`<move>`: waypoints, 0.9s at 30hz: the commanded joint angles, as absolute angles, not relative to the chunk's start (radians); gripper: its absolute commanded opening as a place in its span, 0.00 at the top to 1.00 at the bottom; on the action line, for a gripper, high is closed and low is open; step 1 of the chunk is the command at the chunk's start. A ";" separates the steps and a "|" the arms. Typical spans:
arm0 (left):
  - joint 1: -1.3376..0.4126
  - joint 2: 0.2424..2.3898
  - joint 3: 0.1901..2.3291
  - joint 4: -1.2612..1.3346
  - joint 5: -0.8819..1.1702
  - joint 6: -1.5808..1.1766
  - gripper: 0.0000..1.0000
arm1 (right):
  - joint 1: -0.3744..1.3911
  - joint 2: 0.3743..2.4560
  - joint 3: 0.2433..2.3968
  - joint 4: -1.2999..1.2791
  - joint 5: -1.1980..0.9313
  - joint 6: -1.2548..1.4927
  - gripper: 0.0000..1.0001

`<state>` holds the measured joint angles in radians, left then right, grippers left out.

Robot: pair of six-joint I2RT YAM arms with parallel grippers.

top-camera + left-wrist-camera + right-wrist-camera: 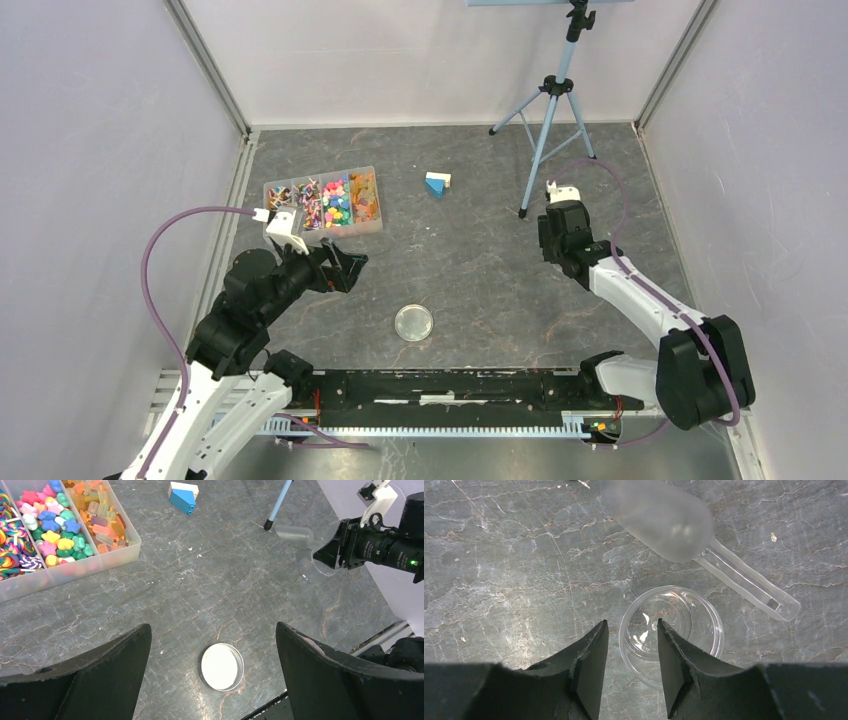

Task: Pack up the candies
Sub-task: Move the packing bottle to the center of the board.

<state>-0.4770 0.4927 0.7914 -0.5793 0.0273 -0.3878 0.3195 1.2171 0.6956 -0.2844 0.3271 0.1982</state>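
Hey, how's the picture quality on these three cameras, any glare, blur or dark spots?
Top external: even, soft light, faint shadows. Left wrist: candies crisp and colourful, the near fingers dark, almost featureless. Right wrist: bright glints on the clear dish; the frosted scoop looks hazy.

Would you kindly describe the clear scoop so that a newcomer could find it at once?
Find the right arm's gripper, poised over the edge of a small clear round cup on the grey table. The scoop lies just beside that cup. Unlike the cup, it is frosted, with an oval bowl and a slim handle.
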 commanded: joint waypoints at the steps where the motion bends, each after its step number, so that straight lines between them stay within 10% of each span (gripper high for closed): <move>1: -0.472 0.483 0.789 -0.564 0.019 -0.328 0.00 | 0.316 1.243 0.690 -0.241 0.319 0.171 0.54; 14: -0.471 0.476 0.791 -0.566 -0.027 -0.329 0.00 | 0.334 1.230 0.668 -0.152 0.032 0.092 0.88; 27: -0.471 0.373 0.786 -0.590 -0.247 -0.343 0.00 | 0.758 1.460 0.895 -0.069 -0.043 0.104 0.95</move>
<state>-0.4770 0.4088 0.7914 -0.5983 -0.1555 -0.3878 0.6735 1.3857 0.7773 -0.1368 -0.0029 0.1001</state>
